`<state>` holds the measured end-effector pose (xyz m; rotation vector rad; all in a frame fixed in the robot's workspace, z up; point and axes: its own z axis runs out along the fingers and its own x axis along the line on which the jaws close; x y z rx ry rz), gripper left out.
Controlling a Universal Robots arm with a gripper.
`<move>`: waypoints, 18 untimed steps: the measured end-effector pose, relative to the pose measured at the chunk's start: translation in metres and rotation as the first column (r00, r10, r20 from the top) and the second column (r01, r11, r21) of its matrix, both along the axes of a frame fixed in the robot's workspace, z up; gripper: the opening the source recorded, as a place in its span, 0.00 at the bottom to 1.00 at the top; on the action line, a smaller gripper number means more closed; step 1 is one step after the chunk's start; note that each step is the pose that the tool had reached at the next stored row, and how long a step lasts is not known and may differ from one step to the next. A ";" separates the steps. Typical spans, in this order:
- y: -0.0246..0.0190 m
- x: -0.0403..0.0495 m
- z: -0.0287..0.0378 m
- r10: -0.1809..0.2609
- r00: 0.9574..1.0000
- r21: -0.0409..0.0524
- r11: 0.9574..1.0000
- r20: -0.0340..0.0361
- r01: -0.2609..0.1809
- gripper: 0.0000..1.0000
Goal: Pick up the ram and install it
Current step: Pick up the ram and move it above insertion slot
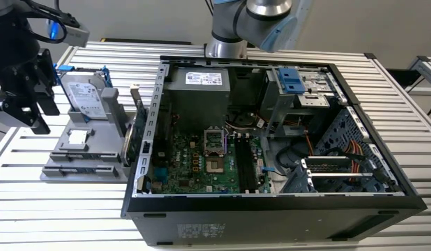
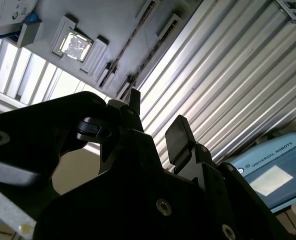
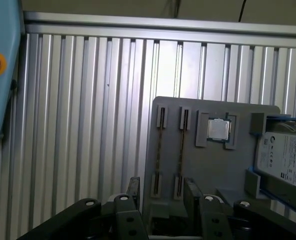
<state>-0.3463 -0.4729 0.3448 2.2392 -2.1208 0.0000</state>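
Black two-finger gripper [image 3: 161,186] is hovering with fingers spread, gripping nothing, over the grey plastic tray [image 3: 212,165]. The thin dark ram stick [image 3: 180,150] is standing edge-on in that tray, at nine o'clock of the open black computer case [image 1: 271,209].

Both wrist views close over grey fixture [image 3: 212,170]

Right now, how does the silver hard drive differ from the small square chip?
The hard drive is far larger than the chip. The hard drive is oblong in a blue bracket; the chip is square and bare. The hard drive is propped at a slant; the chip lies flat. Both sit on the grey holder.
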 end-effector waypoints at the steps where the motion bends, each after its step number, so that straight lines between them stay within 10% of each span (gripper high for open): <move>1: 0.0001 0.0000 -0.0005 0.000 1.000 -0.001 1.000 0.000 0.000 1.00; 18: 0.0026 0.0000 -0.0080 0.000 1.000 -0.018 1.000 0.000 0.000 1.00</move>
